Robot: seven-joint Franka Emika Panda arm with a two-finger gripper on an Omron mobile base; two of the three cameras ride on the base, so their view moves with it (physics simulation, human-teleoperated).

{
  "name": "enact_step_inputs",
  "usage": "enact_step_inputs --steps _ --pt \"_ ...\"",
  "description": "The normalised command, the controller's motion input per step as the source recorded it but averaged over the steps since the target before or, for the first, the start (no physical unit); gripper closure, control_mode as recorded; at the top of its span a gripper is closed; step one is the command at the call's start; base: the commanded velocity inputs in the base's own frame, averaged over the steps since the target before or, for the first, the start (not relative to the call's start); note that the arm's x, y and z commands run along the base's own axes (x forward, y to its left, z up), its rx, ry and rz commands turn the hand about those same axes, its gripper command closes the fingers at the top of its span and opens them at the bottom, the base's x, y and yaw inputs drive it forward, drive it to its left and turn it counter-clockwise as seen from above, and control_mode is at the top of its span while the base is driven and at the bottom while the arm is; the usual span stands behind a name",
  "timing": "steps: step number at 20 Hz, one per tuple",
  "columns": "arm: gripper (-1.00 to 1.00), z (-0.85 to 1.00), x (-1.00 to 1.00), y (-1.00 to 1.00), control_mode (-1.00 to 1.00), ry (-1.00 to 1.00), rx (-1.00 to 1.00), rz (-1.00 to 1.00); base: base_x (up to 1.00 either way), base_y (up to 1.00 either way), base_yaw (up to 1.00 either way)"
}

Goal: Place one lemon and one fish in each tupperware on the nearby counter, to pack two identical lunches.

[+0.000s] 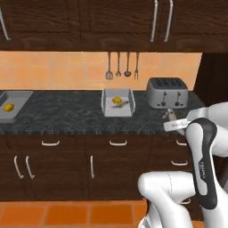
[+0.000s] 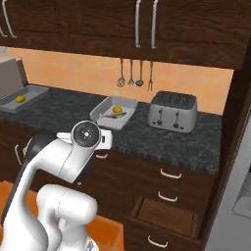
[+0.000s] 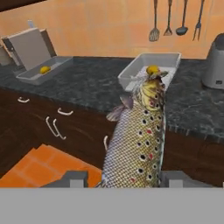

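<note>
In the hand view a spotted tan fish (image 3: 135, 135) stands between my fingertips, my gripper (image 3: 124, 179) shut on it, in the air in front of the counter (image 3: 87, 89). From the left base view the gripper (image 1: 169, 117) hovers at the counter's front edge, right of the middle tupperware (image 1: 107, 100). That tray holds a lemon (image 1: 116, 100) and a second fish (image 1: 121, 105). The left tupperware (image 1: 20, 104) holds one lemon (image 1: 8, 107). Both trays also appear in the hand view, the middle tupperware (image 3: 131, 72) and the left tupperware (image 3: 57, 68).
A silver toaster (image 1: 167, 92) stands on the counter right of the middle tray. Utensils (image 1: 119, 67) hang on the orange tiles behind it. A grey appliance (image 3: 28, 48) sits behind the left tray. A low drawer (image 2: 162, 211) stands open at the right.
</note>
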Motion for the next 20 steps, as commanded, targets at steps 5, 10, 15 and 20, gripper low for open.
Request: enact_step_inputs --steps 5,10,15,20 --pt "1.0 0.0 0.0 0.0 1.0 0.0 0.0 0.0 0.85 1.0 0.17" --pt "1.0 0.0 0.0 0.0 1.0 0.0 0.0 0.0 1.0 1.0 0.01" --pt "1.0 0.0 0.0 0.0 1.0 0.0 0.0 0.0 0.79 1.0 0.0" --pt "1.0 0.0 0.0 0.0 1.0 0.0 0.0 0.0 0.61 1.0 0.0"
